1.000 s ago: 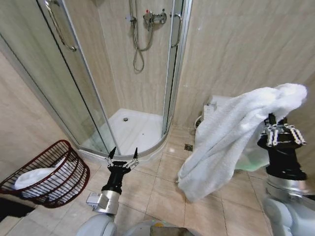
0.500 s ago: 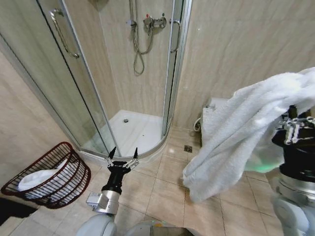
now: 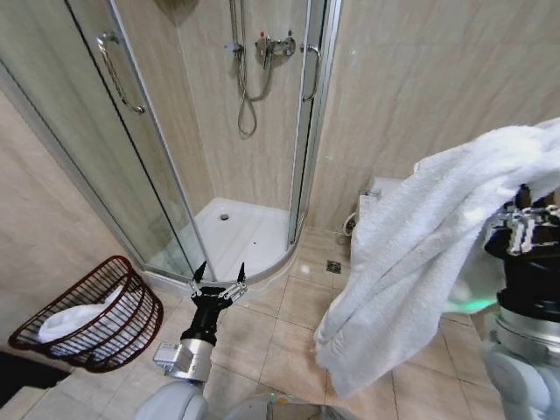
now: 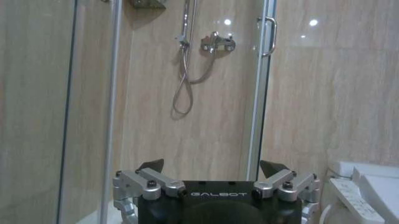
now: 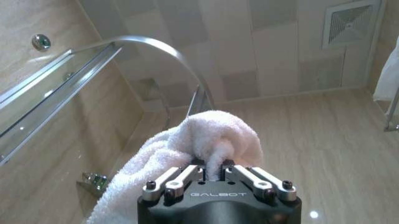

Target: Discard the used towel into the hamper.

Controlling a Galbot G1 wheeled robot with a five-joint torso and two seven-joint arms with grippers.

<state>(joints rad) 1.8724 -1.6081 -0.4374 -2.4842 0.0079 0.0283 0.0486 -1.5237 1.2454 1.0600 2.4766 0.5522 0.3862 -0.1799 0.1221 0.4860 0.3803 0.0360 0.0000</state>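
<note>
The right gripper [image 5: 212, 173] is raised at the right of the scene, its fingers [image 5: 187, 175] pinched onto a fold of the white towel [image 3: 420, 254], which hangs down over the tiled floor [image 3: 289, 337]. The hamper [image 3: 122, 324] sits tilted at the near left, white cloth inside. The left gripper [image 3: 217, 276] hovers low, centre-left, fingers spread wide, before the shower cabin [image 3: 236, 232].

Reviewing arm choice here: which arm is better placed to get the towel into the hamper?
Right. The right gripper is shut on the white towel, held high. The left gripper sits empty with fingers open, though the hamper lies on the robot's left.
</note>
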